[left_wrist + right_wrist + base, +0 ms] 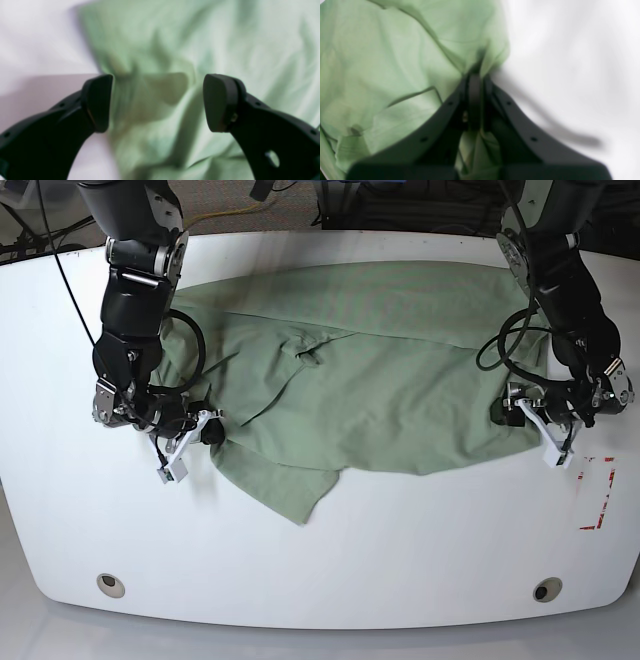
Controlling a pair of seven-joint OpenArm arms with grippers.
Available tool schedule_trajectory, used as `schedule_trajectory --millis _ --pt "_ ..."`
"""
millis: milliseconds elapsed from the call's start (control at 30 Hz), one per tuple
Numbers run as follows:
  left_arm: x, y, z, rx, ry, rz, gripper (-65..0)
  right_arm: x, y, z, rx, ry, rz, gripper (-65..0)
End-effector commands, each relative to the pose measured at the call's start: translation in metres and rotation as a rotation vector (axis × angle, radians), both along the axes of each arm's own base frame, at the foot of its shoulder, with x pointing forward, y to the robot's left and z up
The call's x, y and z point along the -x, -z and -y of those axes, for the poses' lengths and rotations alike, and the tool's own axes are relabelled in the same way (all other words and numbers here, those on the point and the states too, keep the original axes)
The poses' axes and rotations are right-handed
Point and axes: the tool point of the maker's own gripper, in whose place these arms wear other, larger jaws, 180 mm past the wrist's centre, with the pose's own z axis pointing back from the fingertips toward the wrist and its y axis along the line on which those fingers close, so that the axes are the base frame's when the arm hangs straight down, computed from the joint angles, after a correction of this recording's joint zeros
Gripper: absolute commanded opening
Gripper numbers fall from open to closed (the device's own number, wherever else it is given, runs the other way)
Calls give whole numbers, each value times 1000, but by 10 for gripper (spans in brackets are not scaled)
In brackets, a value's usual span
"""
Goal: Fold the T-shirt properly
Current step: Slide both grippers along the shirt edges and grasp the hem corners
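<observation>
I see the T-shirt [370, 390] lying spread and wrinkled across the far half of the white table [330, 550], with one flap of it hanging toward the near side, a little left of the middle. My right gripper [475, 75] (it stands on the left side in the base view) is at the left edge of the shirt, and its jaws are pressed together on a pinch of the green cloth; in the right wrist view the fabric bunches up just at the tips. My left gripper [157, 102] is at the right edge of the shirt, low over it. Its two black pads [98, 102] stand wide apart, and between them I see only loose, creased cloth, nothing gripped. Near the table's right edge there is a red mark [597, 492], apart from the shirt
</observation>
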Motion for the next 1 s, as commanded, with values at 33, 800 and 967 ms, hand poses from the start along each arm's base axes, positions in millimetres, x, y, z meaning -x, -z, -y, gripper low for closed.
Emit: schedule_trajectory --millis 33,800,967 --pt "9 12 20 15 39 -74 -139 -15 -17 5 2 3 56 -650" --pt "-1 11 36 59 -1 -29 -650 -11 -14 4 3 1 50 -650" --pt "-2 11 35 54 -8 -28 -650 -11 -14 4 3 2 50 -650"
